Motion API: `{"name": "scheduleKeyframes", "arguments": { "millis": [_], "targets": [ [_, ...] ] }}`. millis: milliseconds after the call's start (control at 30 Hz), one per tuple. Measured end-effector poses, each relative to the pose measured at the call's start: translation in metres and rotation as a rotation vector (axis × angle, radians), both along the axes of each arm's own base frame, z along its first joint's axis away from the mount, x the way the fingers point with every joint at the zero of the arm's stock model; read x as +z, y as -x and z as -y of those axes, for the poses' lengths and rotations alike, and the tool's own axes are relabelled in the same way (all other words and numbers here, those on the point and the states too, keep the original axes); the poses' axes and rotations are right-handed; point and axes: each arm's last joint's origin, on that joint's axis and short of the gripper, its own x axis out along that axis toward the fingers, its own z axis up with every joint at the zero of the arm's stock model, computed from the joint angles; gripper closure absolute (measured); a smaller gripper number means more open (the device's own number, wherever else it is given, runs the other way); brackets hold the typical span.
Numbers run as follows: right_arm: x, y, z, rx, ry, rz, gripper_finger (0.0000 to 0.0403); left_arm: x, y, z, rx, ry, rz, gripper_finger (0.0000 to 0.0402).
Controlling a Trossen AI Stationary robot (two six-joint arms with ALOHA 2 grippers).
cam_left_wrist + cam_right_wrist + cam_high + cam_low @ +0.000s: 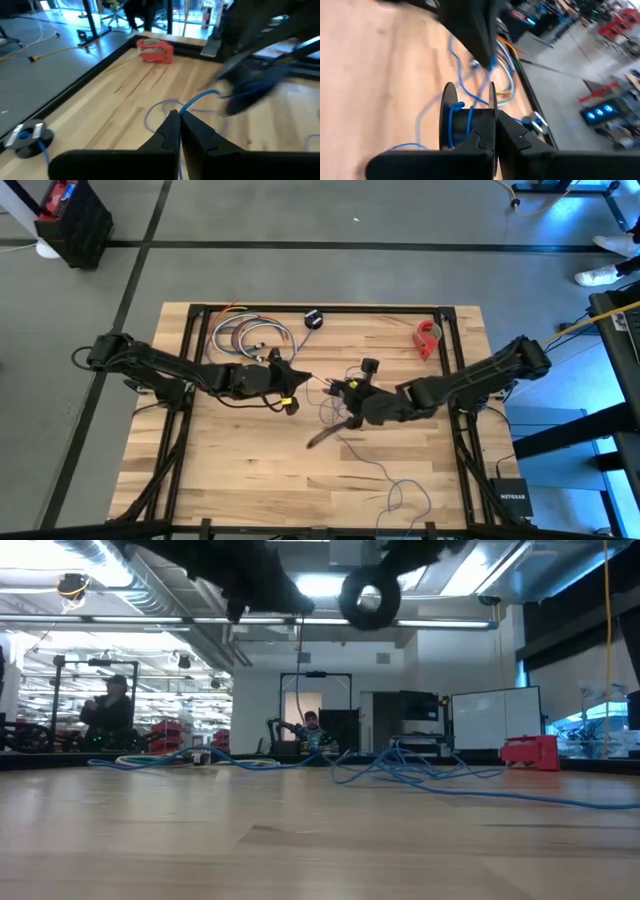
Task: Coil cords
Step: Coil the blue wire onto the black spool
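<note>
Pale wooden planks make up the table (250, 470), framed by a black metal rail, and both dark arms reach in over its middle, above the surface. The left gripper (297, 376) has its fingers pressed together on the thin cord (395, 485); in the left wrist view the two fingertips (172, 120) meet with the cord running out from between them. The right gripper (352, 388) faces it from just beside, clamped shut on a small black spool (451, 117) that has turns of the cord wound between its two flanges, as the right wrist view shows; in the low view this spool hangs as a dark ring (370, 595) high over the tabletop. From the grippers the cord runs down to the table and trails in loose loops toward the near edge in the high view. A second small black spool (314, 319) lies well apart by the far rail. Near it, behind the left arm, sits a bundle of multicoloured cables (245, 335). A small red object (428, 338) lies by the far right corner. Beyond the table, the low view shows a person (108, 710) in the room behind.
</note>
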Motion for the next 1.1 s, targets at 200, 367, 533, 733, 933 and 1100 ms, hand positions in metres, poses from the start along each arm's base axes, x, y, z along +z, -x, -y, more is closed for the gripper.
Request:
{"name": "scheduleKeyframes", "arguments": {
  "millis": [200, 367, 533, 733, 933, 1100],
  "targets": [
    [-0.018, -0.018, 0.018, -0.084, 0.023, -0.025, 0.0400, 0.004, 0.001, 0.009, -0.036, 0.007, 0.031, 0.0401],
    [-0.024, -0.033, 0.027, -0.090, -0.013, 0.029, 0.0400, 0.006, -0.003, 0.013, -0.058, 0.022, 0.079, 0.0401],
    [-0.021, -0.039, 0.034, -0.088, -0.043, 0.090, 0.0400, 0.000, -0.007, 0.017, -0.073, 0.024, 0.072, 0.0401],
    [-0.012, -0.043, 0.034, -0.034, -0.076, 0.167, 0.0400, -0.004, -0.013, 0.018, -0.075, 0.014, 0.082, 0.0401],
    [-0.009, -0.045, 0.035, -0.030, -0.089, 0.215, 0.0400, -0.006, -0.015, 0.018, -0.079, -0.001, 0.093, 0.0401],
    [0.003, -0.047, 0.034, -0.009, -0.083, 0.310, 0.0400, -0.006, -0.015, 0.018, -0.078, -0.001, 0.094, 0.0401]
  ]
}}
